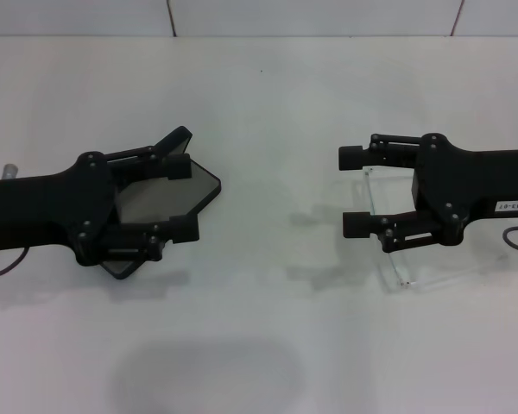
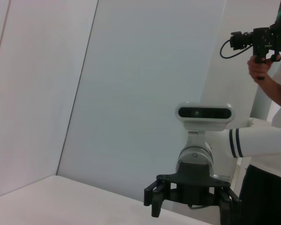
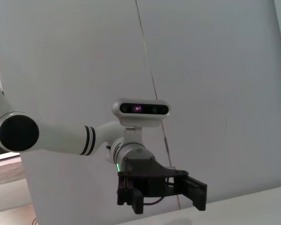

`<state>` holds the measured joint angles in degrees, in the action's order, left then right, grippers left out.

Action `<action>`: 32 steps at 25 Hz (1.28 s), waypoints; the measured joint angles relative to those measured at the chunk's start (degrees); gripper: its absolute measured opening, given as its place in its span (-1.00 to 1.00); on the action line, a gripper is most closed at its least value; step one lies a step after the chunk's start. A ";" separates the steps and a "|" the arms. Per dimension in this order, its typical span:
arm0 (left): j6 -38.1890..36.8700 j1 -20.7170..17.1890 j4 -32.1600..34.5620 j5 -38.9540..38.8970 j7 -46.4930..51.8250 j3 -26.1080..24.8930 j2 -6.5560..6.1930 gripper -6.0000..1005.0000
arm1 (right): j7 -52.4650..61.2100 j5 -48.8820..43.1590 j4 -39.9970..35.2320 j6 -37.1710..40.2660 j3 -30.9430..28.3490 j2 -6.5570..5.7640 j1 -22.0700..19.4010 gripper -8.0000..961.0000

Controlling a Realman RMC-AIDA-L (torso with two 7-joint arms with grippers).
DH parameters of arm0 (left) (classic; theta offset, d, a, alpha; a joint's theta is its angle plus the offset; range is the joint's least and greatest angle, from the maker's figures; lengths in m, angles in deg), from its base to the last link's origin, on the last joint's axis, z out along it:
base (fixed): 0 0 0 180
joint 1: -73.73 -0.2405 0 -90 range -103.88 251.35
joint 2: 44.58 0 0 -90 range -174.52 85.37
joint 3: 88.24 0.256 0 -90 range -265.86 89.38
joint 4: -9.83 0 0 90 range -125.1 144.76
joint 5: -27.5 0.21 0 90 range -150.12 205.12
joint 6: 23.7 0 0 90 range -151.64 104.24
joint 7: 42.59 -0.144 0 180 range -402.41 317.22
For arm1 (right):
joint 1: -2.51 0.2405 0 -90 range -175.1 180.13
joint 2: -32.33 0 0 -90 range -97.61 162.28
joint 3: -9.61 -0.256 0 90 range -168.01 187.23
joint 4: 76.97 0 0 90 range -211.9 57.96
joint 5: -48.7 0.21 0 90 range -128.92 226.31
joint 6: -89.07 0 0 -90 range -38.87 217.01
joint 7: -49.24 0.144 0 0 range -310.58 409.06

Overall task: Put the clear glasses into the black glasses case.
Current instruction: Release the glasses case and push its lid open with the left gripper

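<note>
The black glasses case (image 1: 168, 197) lies open on the white table, left of centre, its grey lining showing. My left gripper (image 1: 180, 197) hangs open over it, one finger near each long side. The clear glasses (image 1: 403, 269) lie on the table at the right, largely hidden beneath my right gripper (image 1: 354, 191). That gripper is open and holds nothing. Only a clear arm and part of the lens edge show. Each wrist view looks across at the other arm: the right gripper (image 2: 189, 206) in the left wrist view, the left gripper (image 3: 164, 199) in the right wrist view.
The white table (image 1: 259, 103) runs back to a white wall. A small grey cylinder (image 1: 9, 168) at the far left is part of my left arm. A person holding a camera rig (image 2: 262, 40) stands behind the right arm.
</note>
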<state>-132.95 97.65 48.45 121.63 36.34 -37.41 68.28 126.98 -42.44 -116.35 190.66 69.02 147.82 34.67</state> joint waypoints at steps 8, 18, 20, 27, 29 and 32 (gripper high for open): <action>0.00 -0.01 0.20 0.00 0.30 0.06 -0.03 0.68 | -0.21 0.00 0.00 -0.15 0.00 0.00 -0.25 0.78; 0.29 0.76 7.80 -0.73 12.65 -3.26 0.45 0.67 | -3.67 -0.07 0.87 -5.63 0.01 -0.09 -1.61 0.78; 0.65 0.82 14.43 -0.72 19.00 -5.36 1.16 0.67 | -3.93 -0.13 0.93 -7.44 0.01 -0.26 -1.91 0.78; 9.97 3.64 46.66 14.34 47.13 -4.01 2.92 0.62 | -4.19 -0.10 0.72 -6.32 -4.80 -0.71 -4.02 0.78; 11.06 5.90 52.07 23.66 53.57 -1.99 3.45 0.58 | -4.63 -0.07 0.92 -4.58 -7.79 -0.74 -5.11 0.78; 11.34 9.35 55.14 37.20 61.25 2.41 4.53 0.53 | -5.27 -0.05 1.02 -2.83 -11.77 -0.75 -6.84 0.78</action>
<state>-121.60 107.00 103.59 158.83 97.58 -35.00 72.81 121.71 -42.49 -115.32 187.84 57.25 147.06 27.83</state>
